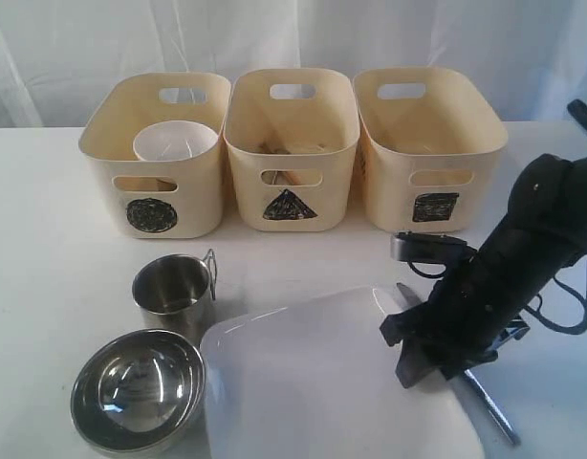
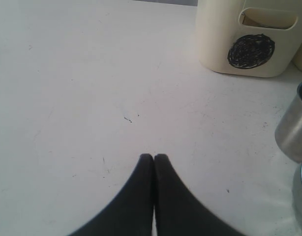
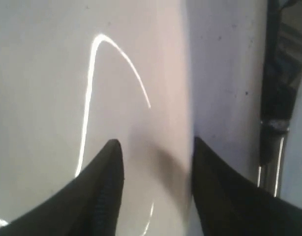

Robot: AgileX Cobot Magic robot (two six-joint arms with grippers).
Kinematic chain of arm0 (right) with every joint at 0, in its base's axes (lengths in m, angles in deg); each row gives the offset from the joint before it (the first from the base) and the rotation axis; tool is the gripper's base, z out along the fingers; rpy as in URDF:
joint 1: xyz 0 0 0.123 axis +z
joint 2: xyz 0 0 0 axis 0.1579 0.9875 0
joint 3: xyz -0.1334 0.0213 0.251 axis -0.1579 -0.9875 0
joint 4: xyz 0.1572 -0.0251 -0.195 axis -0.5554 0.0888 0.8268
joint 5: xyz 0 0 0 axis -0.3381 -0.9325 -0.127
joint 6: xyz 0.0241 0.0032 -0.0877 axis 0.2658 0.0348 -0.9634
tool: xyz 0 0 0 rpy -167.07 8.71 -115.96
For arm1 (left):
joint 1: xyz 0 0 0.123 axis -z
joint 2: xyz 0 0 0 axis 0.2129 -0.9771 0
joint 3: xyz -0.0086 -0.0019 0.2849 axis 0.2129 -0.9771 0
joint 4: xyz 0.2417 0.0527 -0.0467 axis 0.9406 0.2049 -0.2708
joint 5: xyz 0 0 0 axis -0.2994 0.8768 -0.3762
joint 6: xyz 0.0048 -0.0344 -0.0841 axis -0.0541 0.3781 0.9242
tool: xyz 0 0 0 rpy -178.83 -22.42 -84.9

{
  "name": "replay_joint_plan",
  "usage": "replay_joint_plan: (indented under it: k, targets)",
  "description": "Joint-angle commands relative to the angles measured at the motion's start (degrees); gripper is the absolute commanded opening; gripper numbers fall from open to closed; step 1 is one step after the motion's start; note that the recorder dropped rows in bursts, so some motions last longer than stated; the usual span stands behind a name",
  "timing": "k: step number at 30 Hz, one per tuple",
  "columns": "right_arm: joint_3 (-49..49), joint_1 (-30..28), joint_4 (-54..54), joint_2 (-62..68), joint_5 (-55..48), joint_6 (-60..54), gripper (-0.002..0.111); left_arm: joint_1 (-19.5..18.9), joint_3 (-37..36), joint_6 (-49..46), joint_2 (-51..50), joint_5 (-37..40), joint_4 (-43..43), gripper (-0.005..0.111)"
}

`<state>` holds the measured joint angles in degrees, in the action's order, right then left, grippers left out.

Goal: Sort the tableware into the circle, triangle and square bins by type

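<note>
Upper row, left to right: circle bin holding a small white bowl; triangle bin holding wooden chopsticks; square bin, contents unclear. Lower left: steel mug, steel bowl. Right gripper, fingers spread, empty, over the white plate; left gripper closed, empty.

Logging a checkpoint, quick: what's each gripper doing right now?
Left gripper: closed, holding nothing.
Right gripper: open over the edge of the white square plate, holding nothing.
</note>
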<state>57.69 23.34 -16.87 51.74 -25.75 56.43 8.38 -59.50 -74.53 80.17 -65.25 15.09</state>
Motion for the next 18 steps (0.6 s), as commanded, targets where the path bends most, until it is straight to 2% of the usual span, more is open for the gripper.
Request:
replay_joint_plan:
  k: [1,4,8,10,18]
  targets:
    - [-1.6,-0.1,0.7,5.0,2.6,-1.0,0.036,0.1,-0.2,0.0,0.3,-0.2,-0.2,0.0]
    - [-1.6,-0.1,1.0,5.6,3.3,-1.0,0.028,0.1,-0.2,0.0,0.3,-0.2,-0.2,0.0]
    - [-1.6,-0.1,1.7,5.9,4.1,-1.0,0.007,0.1,-0.2,0.0,0.3,-0.2,-0.2,0.0]
    - [-1.6,-0.1,1.7,5.9,4.9,-1.0,0.0,0.1,-0.2,0.0,0.3,-0.2,-0.2,0.0]
    - [-1.6,-0.1,2.8,5.9,5.2,-1.0,0.0,0.1,-0.2,0.0,0.3,-0.2,-0.2,0.0]
